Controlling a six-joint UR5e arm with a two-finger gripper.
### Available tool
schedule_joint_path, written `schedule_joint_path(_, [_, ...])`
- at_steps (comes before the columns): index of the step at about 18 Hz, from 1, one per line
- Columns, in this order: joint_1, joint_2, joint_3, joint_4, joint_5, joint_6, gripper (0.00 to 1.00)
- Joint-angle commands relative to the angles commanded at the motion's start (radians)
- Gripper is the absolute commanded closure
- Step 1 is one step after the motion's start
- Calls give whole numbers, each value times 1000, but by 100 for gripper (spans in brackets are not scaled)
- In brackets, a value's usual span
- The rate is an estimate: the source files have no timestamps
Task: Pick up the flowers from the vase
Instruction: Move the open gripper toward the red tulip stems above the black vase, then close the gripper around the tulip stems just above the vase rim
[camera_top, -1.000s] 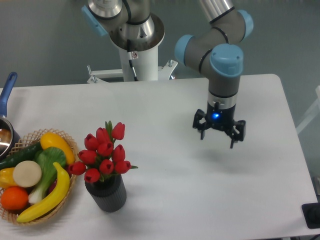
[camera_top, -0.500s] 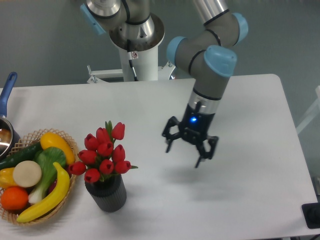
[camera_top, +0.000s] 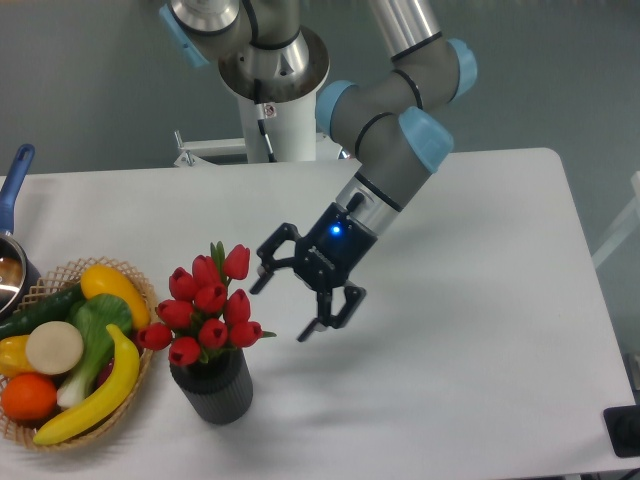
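Observation:
The flowers (camera_top: 207, 306), a tight bunch of red tulip buds with green leaves, stand upright in the vase (camera_top: 212, 385), a short dark grey ribbed cylinder near the table's front left. My gripper (camera_top: 281, 308) is open and empty. It is tilted, its fingers pointing left and down towards the flowers, and it hangs just to the right of the bunch without touching it. One fingertip (camera_top: 257, 286) is close to the topmost bud.
A wicker basket (camera_top: 138, 292) of fruit and vegetables sits at the left, touching distance from the vase. A pot with a blue handle (camera_top: 13, 185) is at the far left edge. The robot base (camera_top: 272, 110) stands behind the table.
The arm has swung left and up across the table, and the gripper has tilted from pointing down to pointing at the flowers. It stayed open. Flowers and vase have not moved.

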Motion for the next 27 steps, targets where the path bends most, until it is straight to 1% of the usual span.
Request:
schedule_joint_path(3, [-14,-8,8,2,-38,8,0])
schedule_joint_path(5, [-34,-26,17,21,-38,11,0])
schedule_joint_path(6, [-40,-44,23,28,-40,11,0])
schedule_joint_path(11, [-81,-92,80,29,-40,9,0])
schedule_joint_path(13, [-92,-95,89,29,-40,8,0])
schedule_joint_path(22, [-137,-98,91,29,-48,0,1])
schedule_joint_path(23, [-146,-98,91,29,-48,-3,10])
schedule_joint_path(24, [-147,-98,91,28,-48,-12,26])
schedule_joint_path(26, [-147,-100,94,28,-46,-15,64])
schedule_joint_path(27, [-146,-100,98,28,-45,-14,81])
